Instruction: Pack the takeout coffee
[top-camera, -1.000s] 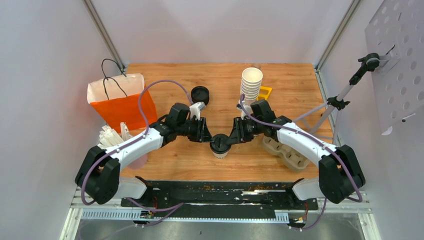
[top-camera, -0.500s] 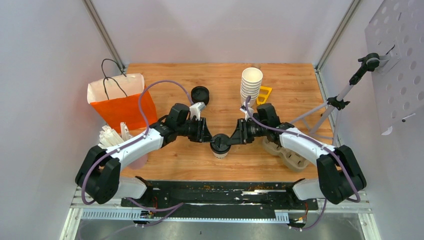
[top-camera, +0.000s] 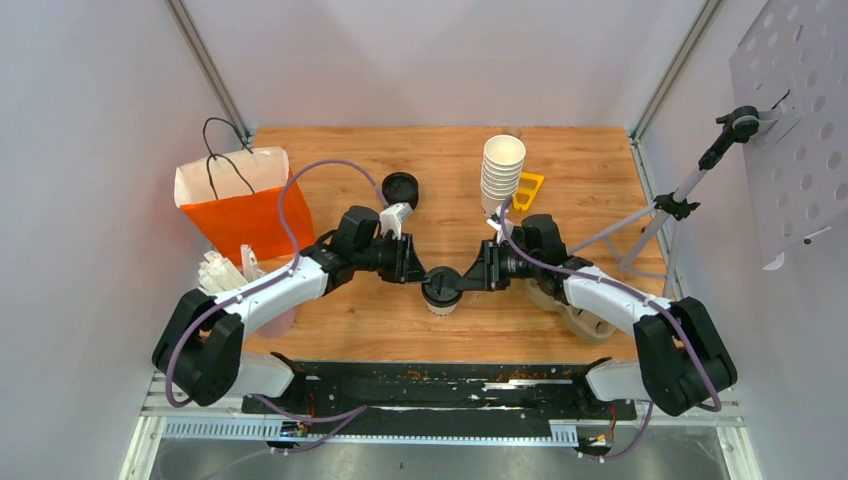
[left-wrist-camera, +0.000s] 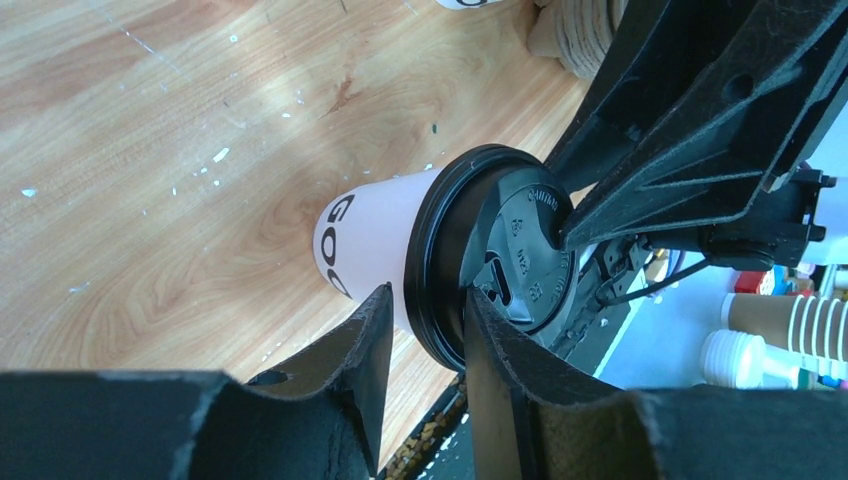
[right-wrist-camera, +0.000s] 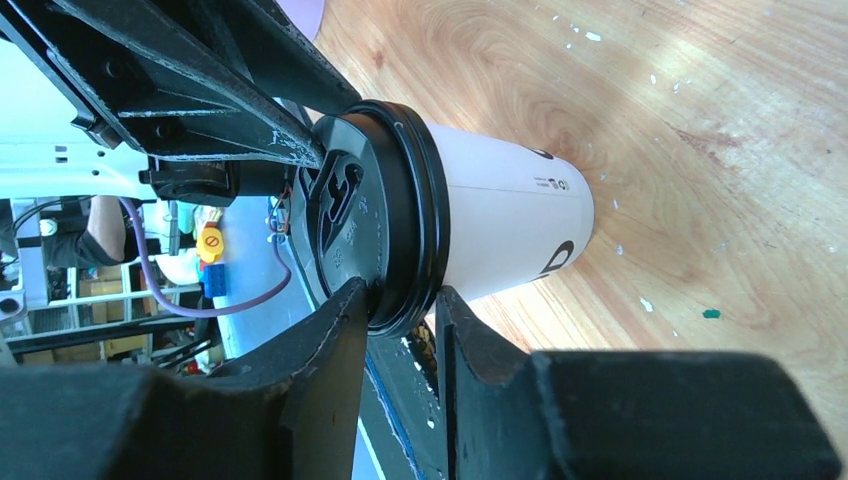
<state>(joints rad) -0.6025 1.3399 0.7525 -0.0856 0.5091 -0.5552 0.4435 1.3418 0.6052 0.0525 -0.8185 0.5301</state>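
lidded cup (top-camera: 440, 292) upright on the table (top-camera: 350, 320), well right of the orange bag (top-camera: 238, 215) and nearer the arm bases than it

left gripper (top-camera: 420, 276) comes in from the bag side, fingers clenched on the black lid rim, one finger against the white cup wall in the left wrist view (left-wrist-camera: 425, 310)

right gripper (top-camera: 467, 280) on the side away from the bag, also pinching the lid rim (right-wrist-camera: 402, 300)

black lid (top-camera: 400, 188) just right of the bag, free

stack of cups (top-camera: 502, 170) further right of the bag
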